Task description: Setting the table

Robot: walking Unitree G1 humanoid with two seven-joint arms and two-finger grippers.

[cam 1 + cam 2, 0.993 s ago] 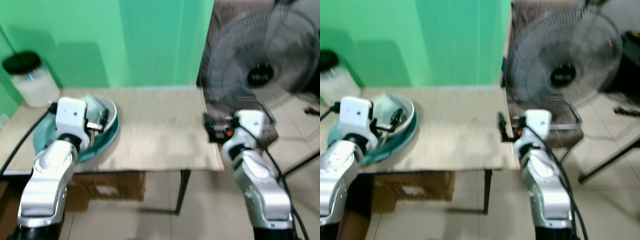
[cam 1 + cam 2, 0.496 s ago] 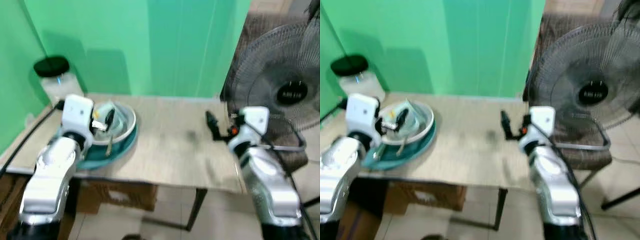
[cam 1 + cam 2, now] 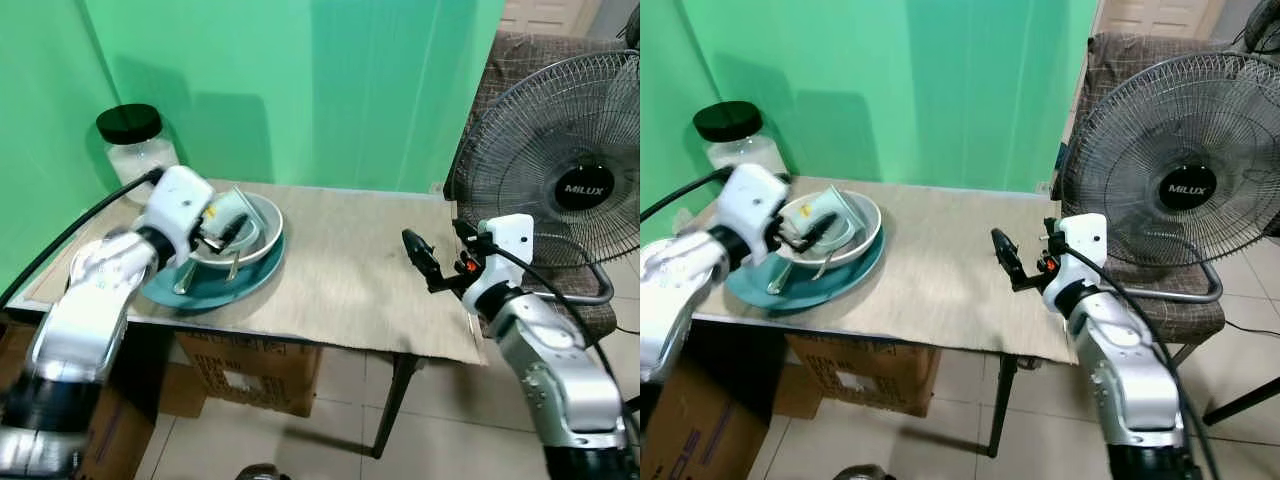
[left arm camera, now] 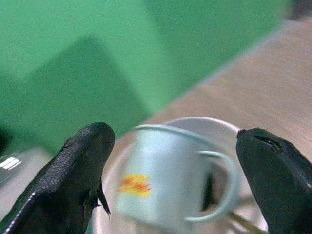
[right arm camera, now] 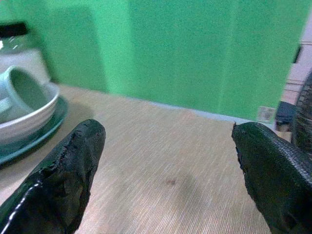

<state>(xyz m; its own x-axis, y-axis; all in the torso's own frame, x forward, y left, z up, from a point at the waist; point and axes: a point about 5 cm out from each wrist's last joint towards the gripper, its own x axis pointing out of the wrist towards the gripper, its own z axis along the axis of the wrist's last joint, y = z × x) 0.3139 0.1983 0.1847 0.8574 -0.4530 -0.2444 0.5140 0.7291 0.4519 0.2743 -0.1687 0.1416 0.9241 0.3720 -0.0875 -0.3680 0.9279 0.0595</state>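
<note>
A teal plate point(image 3: 200, 292) lies on the left part of the table point(image 3: 340, 300), with a white bowl point(image 3: 262, 236) on it. A pale green mug point(image 4: 165, 190) lies tilted in the bowl. Cutlery point(image 3: 186, 282) rests on the plate beside the bowl. My left gripper point(image 3: 225, 232) hovers over the bowl, open; in the left wrist view the mug sits between its spread fingers point(image 4: 73, 175) without touching them. My right gripper point(image 3: 420, 262) is open just above the table's right part, with bare tabletop between its fingers point(image 5: 63, 180).
A clear jar with a black lid point(image 3: 135, 148) stands at the table's back left corner against the green wall. A standing fan point(image 3: 575, 180) and a chair point(image 3: 1160, 300) are close on the right. A cardboard box point(image 3: 250, 372) sits under the table.
The camera has swung and steadied, so the whole picture has shifted. My left gripper stays over the bowl. My right gripper has come in from the table's right edge to over its top.
</note>
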